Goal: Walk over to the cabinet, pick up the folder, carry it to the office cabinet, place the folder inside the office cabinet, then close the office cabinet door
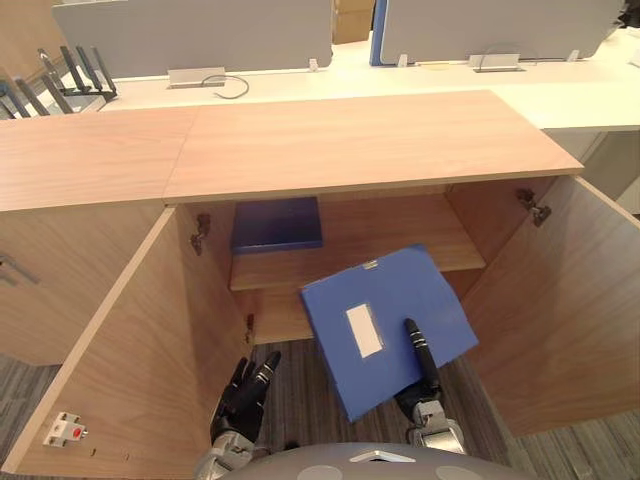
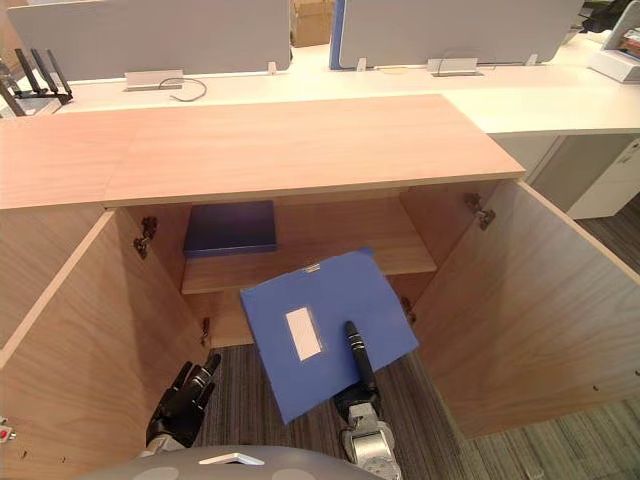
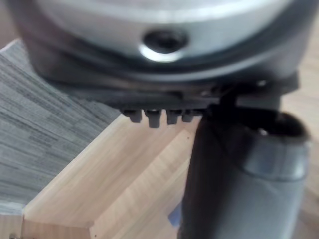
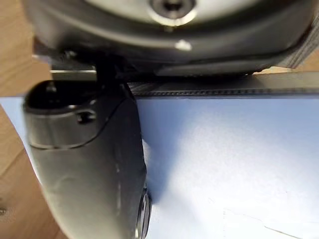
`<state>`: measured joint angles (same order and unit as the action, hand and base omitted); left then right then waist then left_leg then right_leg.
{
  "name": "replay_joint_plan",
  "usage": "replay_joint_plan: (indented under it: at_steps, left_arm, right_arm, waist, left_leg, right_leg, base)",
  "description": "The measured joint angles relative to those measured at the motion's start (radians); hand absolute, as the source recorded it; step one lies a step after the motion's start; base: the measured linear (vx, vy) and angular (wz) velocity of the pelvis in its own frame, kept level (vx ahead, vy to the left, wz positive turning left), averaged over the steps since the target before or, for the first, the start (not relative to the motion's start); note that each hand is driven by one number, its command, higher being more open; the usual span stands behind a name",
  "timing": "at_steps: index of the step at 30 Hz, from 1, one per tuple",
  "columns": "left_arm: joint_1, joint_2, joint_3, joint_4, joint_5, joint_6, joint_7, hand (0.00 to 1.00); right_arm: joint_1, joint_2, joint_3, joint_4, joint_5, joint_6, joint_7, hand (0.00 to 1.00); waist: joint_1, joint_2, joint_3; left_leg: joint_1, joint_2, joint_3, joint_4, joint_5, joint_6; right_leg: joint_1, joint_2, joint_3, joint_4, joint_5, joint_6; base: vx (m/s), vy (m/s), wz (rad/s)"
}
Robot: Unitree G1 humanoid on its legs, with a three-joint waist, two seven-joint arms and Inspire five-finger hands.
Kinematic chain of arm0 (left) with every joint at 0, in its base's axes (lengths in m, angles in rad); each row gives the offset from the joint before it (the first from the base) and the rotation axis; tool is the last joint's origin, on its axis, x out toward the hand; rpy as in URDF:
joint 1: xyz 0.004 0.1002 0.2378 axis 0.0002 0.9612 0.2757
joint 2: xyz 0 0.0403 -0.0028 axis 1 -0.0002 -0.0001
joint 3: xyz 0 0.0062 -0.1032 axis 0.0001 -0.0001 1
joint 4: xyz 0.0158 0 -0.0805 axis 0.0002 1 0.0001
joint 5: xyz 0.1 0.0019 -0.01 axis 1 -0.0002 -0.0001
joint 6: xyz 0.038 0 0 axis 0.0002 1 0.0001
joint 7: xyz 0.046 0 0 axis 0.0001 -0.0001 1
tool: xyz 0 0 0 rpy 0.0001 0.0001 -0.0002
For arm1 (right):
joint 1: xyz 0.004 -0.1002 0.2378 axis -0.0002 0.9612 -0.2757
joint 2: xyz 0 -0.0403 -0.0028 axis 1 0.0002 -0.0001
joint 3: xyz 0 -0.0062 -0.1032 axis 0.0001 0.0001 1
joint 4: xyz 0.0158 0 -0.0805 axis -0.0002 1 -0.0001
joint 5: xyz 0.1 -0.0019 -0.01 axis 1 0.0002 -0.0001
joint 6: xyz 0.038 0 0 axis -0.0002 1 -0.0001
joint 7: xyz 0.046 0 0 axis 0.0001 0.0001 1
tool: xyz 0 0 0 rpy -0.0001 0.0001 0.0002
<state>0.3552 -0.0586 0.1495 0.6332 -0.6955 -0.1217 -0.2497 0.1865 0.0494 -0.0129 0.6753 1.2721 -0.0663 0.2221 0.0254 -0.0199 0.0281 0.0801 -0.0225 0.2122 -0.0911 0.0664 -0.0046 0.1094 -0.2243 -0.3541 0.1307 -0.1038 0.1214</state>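
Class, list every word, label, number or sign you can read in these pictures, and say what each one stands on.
No text can be read in any view.
White label on the blue folder held in the right hand: looks blank, or the print is too small to tell.
Red-and-white fitting on the left cabinet door: any marking is too small to read.

from the robot's head, two cameras side by side look steeply down into the open office cabinet, sharing its shelf, doors and the folder. each wrist camera looks along its own hand from very close: the left hand toward a wood panel and carpet, the right hand onto the folder's blue cover.
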Motion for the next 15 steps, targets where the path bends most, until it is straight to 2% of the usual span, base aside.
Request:
replay_joint_plan:
  at_steps: [6, 9, 12, 15]
  left_arm:
    - [-0.002, 0.010, -0.015, 0.022, 0.004, -0.009, 0.048, 1.00]
    - [-0.007, 0.023, -0.013, 0.055, 0.082, -0.010, 0.090, 1.00]
    - [-0.041, 0.057, 0.008, 0.161, 0.175, -0.011, 0.126, 1.00]
    - [-0.066, 0.073, 0.056, 0.254, 0.232, -0.010, 0.167, 1.00]
  right_arm:
    - [-0.010, 0.000, 0.005, 0.003, 0.044, -0.013, -0.017, 0.00]
    - [-0.031, -0.001, 0.015, 0.045, 0.051, -0.022, -0.036, 0.00]
    - [-0.086, -0.003, 0.016, 0.121, 0.052, -0.034, -0.062, 0.00]
    - [-0.128, -0.005, 0.017, 0.158, 0.079, -0.038, -0.087, 0.00]
  waist:
    - [0.001, 0.009, 0.008]
    - [0.001, 0.005, 0.012]
    - [0.001, -0.001, 0.023]
    - [0.003, -0.006, 0.032]
  left_leg:
    - [-0.001, 0.004, -0.008, 0.000, -0.002, -0.009]
    - [-0.004, 0.001, -0.007, 0.000, -0.006, -0.002]
    - [-0.004, -0.019, -0.004, 0.000, -0.013, 0.007]
    - [0.000, -0.036, 0.000, 0.000, -0.009, 0.015]
  right_leg:
    - [-0.007, 0.001, -0.007, 0.008, -0.007, -0.006]
    - [-0.018, -0.004, -0.002, 0.023, -0.019, -0.006]
    - [-0.059, -0.038, 0.012, 0.104, -0.060, 0.003]
    - [-0.077, -0.056, 0.027, 0.150, -0.067, 0.016]
  base:
    - [-0.07, 0.013, 0.03]
    - [-0.02, 0.013, -0.01]
    - [0.01, 0.025, -0.02]
    - [0.05, 0.022, -0.04]
